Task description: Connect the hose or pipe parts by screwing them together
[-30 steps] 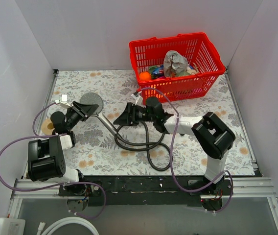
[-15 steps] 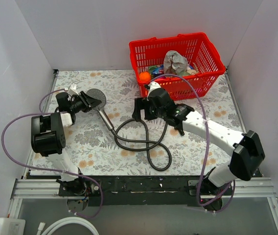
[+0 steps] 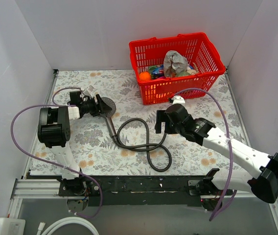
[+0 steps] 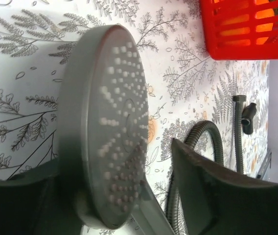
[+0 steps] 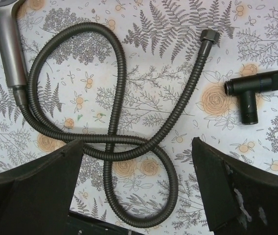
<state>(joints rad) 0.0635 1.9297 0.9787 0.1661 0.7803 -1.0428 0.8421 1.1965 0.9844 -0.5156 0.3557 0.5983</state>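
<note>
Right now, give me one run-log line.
left gripper: open, straddling shower head | right gripper: open over black hose | tee fitting: apart from hose

Plain white walls (image 3: 104, 34) enclose a table (image 3: 95, 147) covered with floral-print cloth.

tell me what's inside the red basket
In the red basket: a crumpled grey bundle, an orange ball and other small items, too small to name. Whatever lies beneath the bundle or low behind the front wall is hidden.
</note>
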